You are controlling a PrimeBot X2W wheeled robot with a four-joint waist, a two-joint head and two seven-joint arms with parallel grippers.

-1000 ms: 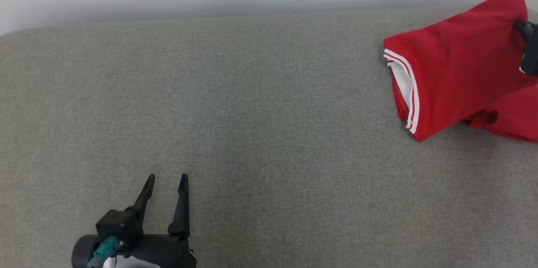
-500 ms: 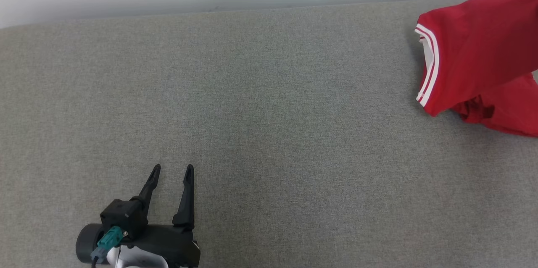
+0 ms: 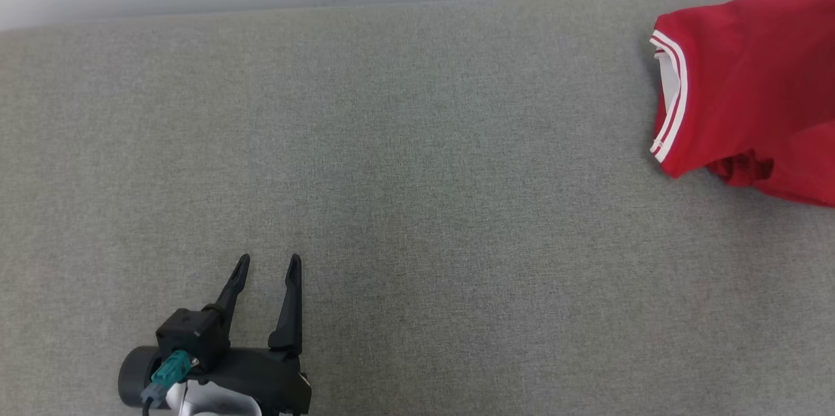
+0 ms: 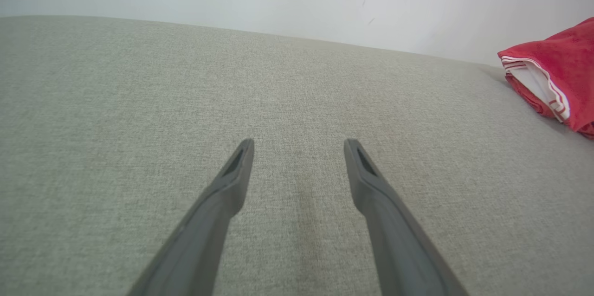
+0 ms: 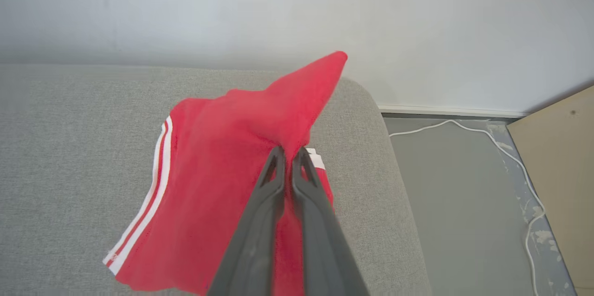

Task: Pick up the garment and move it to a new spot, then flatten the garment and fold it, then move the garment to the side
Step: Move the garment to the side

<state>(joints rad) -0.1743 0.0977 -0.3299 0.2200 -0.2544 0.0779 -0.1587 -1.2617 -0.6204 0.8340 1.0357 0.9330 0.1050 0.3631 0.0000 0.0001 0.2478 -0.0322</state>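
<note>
Here, the red shirt [image 5: 218, 194] is being pinched by the right gripper [image 5: 288, 152], jaws nearly touching, at the far right corner of the grey cushion [image 3: 417, 142]. The left gripper [image 3: 268, 261] is being held wide and empty near the front edge. How much cloth is being gripped is unclear, so it risks being pulled free, or the shirt being dragged over the right edge.

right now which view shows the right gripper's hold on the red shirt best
The right wrist view: the right gripper is shut on a raised fold of the red shirt. The head and left wrist views catch part of the shirt at their right edge, without the pinch point.
</note>
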